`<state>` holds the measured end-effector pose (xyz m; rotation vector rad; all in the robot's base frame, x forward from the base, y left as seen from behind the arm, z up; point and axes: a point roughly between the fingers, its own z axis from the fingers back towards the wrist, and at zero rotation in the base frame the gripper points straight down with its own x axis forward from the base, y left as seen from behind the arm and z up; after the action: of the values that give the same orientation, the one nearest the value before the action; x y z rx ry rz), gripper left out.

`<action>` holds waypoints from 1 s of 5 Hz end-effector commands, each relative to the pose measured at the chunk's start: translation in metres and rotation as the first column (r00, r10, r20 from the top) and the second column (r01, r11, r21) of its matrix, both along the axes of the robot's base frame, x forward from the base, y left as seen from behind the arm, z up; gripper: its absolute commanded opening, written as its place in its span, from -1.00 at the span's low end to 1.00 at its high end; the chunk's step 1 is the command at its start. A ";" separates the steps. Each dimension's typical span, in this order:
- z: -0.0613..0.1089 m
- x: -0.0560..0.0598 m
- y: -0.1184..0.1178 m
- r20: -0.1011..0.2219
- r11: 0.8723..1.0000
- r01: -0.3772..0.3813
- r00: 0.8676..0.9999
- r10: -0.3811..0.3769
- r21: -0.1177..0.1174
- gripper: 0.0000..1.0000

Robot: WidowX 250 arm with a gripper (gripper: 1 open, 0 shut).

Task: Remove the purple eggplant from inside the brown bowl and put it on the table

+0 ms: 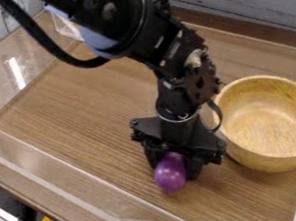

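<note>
Camera view, my claw pointing down, pinching the purple eggplant between its fingers, low over the worktop, brown bowl just beside it

My gripper is pointing straight down over the table, with its black fingers straddling the purple eggplant. The eggplant is sitting low against the wood-grain surface; whether it is touching the surface cannot be determined. The brown bowl is standing just to the right of my gripper, its inside showing nothing. My arm is reaching down from the upper left.
</note>
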<state>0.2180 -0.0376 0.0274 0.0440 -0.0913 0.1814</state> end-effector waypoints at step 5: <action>-0.001 -0.007 0.006 0.044 0.981 -0.195 0.980 0.194 0.024 1.00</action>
<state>0.2066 -0.0298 0.0197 0.0875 -0.1005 0.3855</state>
